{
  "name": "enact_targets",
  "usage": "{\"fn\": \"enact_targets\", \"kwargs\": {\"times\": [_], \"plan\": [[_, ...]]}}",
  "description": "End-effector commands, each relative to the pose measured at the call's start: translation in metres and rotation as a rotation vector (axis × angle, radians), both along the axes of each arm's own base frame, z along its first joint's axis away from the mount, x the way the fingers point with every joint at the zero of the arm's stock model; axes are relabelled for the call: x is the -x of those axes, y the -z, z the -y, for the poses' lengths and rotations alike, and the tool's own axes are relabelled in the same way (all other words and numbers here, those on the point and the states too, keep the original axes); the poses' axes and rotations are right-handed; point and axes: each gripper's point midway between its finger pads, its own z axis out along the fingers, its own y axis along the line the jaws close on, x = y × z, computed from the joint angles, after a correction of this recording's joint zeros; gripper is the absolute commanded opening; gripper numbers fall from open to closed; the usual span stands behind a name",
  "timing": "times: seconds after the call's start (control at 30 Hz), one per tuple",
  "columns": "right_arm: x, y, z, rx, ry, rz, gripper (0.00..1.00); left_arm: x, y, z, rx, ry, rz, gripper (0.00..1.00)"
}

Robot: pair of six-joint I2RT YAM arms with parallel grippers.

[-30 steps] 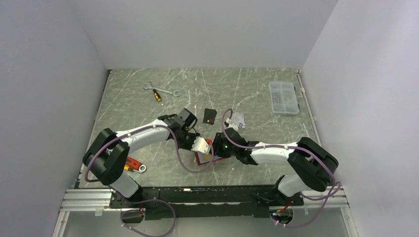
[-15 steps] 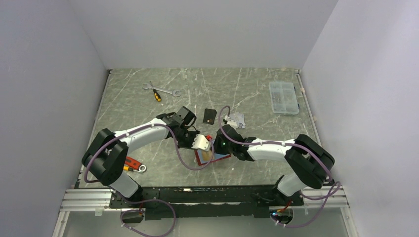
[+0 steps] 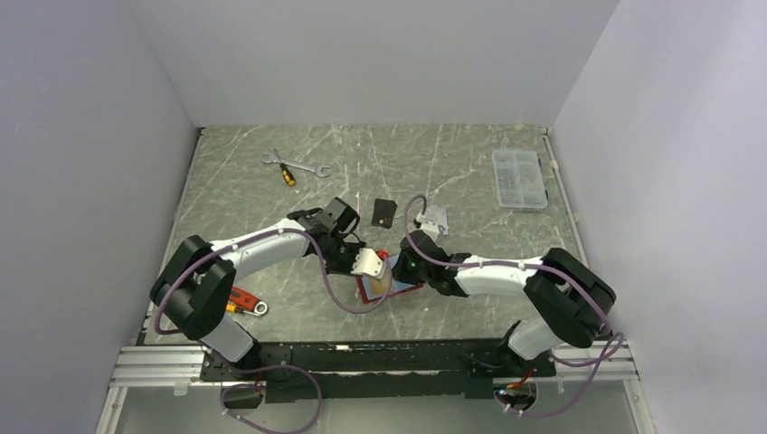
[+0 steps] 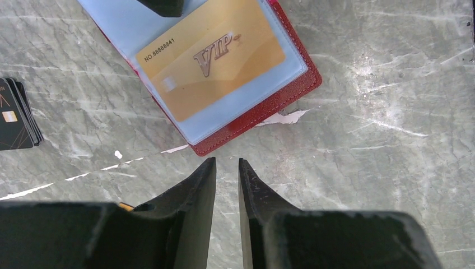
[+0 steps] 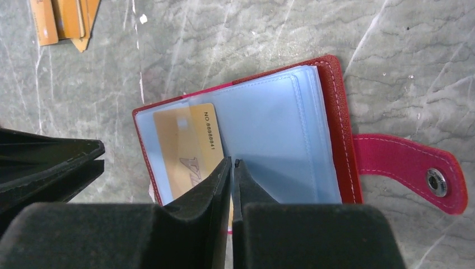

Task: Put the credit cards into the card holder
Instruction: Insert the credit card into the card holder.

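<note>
You are working on seating a card. An orange-gold card (image 4: 215, 56) is lying inside a clear sleeve (image 5: 269, 134) of the card holder (image 5: 339, 129), which is lying open on the worktop (image 4: 392, 140) between the two arms.

Your right pincer (image 5: 231, 163) is clenched with nothing visible between its tips. It appears to be bearing down on the sleeve just beside the card's long edge, but I cannot tell whether it is pinching the plastic. Your left pincer (image 4: 227, 163) is hanging just off the holder's edge, closed to a thin slit and carrying nothing.

To do this well, I judge you should be pinning the pages flat with the right tips and nudging the card until it is sitting square and fully in. Be pressing lightly so the sleeve isn't creasing or the holder sliding.

More orange cards (image 5: 61, 19) and black cards (image 4: 14, 115) are waiting apart on the worktop.

The seated card is showing "VIP" and "NO 8888841". The black cards' print is too small to read.
</note>
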Motion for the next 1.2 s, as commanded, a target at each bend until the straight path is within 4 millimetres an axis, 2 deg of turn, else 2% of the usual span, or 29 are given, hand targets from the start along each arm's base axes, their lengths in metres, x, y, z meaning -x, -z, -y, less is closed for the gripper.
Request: {"fn": "enact_targets", "kwargs": {"times": [0.0, 0.23, 0.67, 0.93, 1.17], "plan": [[-0.001, 0.002, -0.007, -0.007, 0.004, 0.000, 0.07, 0.006, -0.006, 0.007, 0.046, 0.010, -0.012, 0.27], [0.012, 0.008, -0.024, -0.010, -0.034, -0.020, 0.00, 0.005, 0.008, 0.004, 0.018, 0.006, -0.013, 0.27], [0.023, 0.004, -0.044, -0.035, -0.083, -0.038, 0.00, -0.003, 0.026, -0.007, -0.044, -0.011, 0.016, 0.26], [0.023, 0.008, -0.038, -0.006, -0.077, -0.049, 0.00, 0.003, 0.031, -0.014, -0.065, -0.019, 0.019, 0.25], [0.028, 0.015, -0.037, -0.004, -0.077, -0.068, 0.00, 0.000, 0.013, -0.019, -0.030, -0.075, 0.071, 0.20]]}}
